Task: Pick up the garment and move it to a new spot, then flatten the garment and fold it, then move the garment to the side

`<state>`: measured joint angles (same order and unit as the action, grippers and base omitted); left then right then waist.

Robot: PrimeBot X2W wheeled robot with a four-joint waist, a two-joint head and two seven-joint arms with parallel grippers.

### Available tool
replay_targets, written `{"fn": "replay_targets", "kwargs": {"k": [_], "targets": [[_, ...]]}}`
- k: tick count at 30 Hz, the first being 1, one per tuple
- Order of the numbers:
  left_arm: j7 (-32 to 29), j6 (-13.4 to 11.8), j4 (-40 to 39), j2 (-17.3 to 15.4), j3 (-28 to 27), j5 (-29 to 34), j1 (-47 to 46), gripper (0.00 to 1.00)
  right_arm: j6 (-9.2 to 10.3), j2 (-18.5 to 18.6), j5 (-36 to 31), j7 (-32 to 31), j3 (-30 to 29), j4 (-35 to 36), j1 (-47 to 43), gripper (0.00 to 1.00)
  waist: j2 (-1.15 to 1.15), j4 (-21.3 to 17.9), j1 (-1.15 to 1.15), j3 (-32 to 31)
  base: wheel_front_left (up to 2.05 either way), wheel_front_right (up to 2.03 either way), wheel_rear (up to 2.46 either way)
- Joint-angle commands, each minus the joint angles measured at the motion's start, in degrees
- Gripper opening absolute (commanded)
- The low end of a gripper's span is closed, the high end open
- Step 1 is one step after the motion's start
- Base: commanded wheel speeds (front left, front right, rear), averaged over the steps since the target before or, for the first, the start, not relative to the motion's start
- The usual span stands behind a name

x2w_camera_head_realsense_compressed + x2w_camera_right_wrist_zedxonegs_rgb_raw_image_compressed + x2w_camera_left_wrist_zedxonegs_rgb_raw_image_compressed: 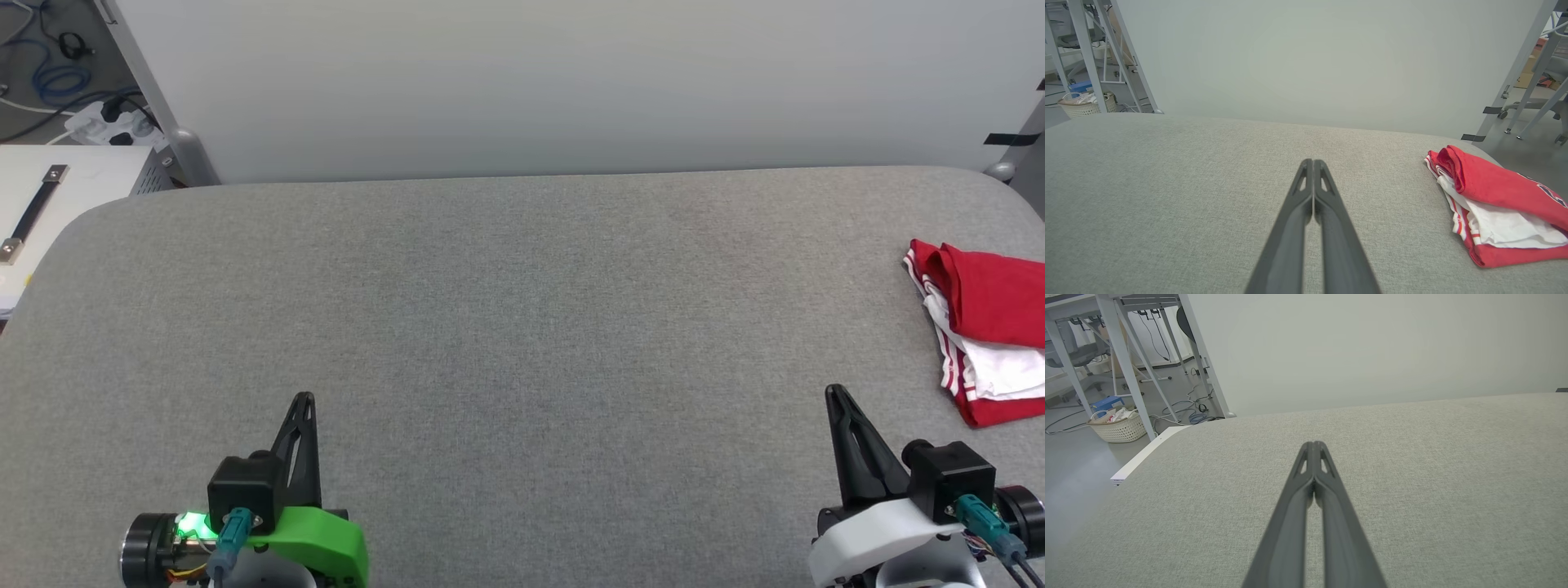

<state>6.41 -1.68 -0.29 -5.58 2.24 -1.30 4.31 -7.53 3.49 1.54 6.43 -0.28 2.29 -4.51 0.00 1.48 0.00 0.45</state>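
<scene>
Head view: garment (pixel 992 302) lies bundled at the far right edge of the grey surface (pixel 522 327) and is partly cut off by the frame, with red layers and white between them. Left tool (pixel 304 400) and right tool (pixel 834 392) hover well above the surface near the front edge, fingers pressed together, nothing in either. The right one is near the garment but clear of it. Left wrist view: left tool (pixel 1314 446) closed and empty, bare surface ahead up to the pale wall (pixel 1372 347). Right wrist view: right tool (pixel 1312 162) closed and empty. Garment (pixel 1494 192) is off to its right near the rounded corner, a rolled red fold on top, white cloth and striped trim poking out below. My read: light, limp, no stiffness, so it will sag and open when lifted. The layers probably slide on each other, so pinching one layer peels the bundle. Better to open up and bite the thick rolled red fold, or through the whole stack at the striped edge. Not fragile
</scene>
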Motion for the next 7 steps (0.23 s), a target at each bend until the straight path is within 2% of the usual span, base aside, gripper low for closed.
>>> {"fn": "replay_targets", "kwargs": {"k": [1, 7], "targets": [[-0.5, 0.3, 0.1, 0.4, -0.2, 0.5, -1.3, 0.00, 0.03, -0.3, -0.6, -0.4, 0.1, -0.2, 1.2, 0.00, 0.00, 0.0, 0.00, 0.0, 0.00, 0.00, 0.00], [-1.4, 0.5, 0.1, 0.8, -0.5, 0.6, -1.8, 0.00, 0.03, -0.4, -0.8, -1.3, 0.1, -0.6, 1.7, 0.00, 0.00, -0.3, 0.00, -0.1, 0.00, 0.00, 0.00]]}}
